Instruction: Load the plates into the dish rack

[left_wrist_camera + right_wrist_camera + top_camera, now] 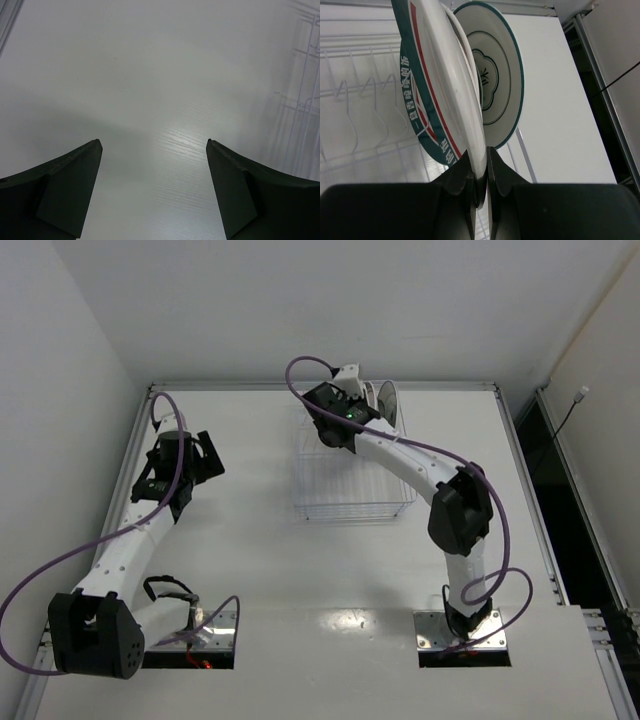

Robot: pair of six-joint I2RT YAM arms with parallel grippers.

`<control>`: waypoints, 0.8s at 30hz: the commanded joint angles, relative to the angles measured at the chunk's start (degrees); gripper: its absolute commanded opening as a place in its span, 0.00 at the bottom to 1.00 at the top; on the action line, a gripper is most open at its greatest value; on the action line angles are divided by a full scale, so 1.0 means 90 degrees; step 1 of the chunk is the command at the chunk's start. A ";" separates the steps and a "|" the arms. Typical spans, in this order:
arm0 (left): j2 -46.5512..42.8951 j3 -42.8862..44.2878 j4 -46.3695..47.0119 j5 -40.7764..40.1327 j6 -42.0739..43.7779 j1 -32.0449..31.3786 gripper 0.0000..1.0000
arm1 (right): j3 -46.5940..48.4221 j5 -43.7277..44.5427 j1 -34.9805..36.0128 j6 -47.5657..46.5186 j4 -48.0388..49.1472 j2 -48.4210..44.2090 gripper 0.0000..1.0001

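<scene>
The right pincer is clamping the rim of an upright round white plate with teal edge and red ring, at the far end of the thin white wire dish rack. The left pincer is hanging with its jaws wide apart.

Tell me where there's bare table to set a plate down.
Bare table between left gripper and dish rack, and in front of it. Crowded at its far end: right gripper holds a plate beside a second plate.

No legible txt: white chars on teal rim of plate behind the one pinched in right gripper, too skewed; dark emblem on rear plate just beyond, unreadable.
</scene>
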 commanded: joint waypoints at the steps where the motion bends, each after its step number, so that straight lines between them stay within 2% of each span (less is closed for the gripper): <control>1: -0.0006 0.0249 0.0193 0.0014 0.0040 -0.0048 0.83 | -0.0174 0.0469 0.0195 0.0058 0.0705 -0.0773 0.00; 10: -0.0006 0.0249 0.0193 0.0014 0.0040 -0.0048 0.83 | -0.0333 0.0606 0.0254 -0.0187 0.1096 -0.0961 0.00; 19: 0.0053 0.0249 0.0193 0.0014 0.0040 -0.0048 0.83 | -0.0274 0.0323 0.0195 -0.0060 0.0891 -0.0337 0.00; 22: 0.0053 0.0249 0.0193 0.0014 0.0040 -0.0048 0.83 | -0.0274 -0.0066 0.0079 0.0086 0.0891 -0.0258 0.00; 24: 0.0053 0.0249 0.0193 0.0072 0.0040 -0.0048 0.83 | -0.0332 -0.0681 -0.0087 0.0281 0.0814 -0.0063 0.00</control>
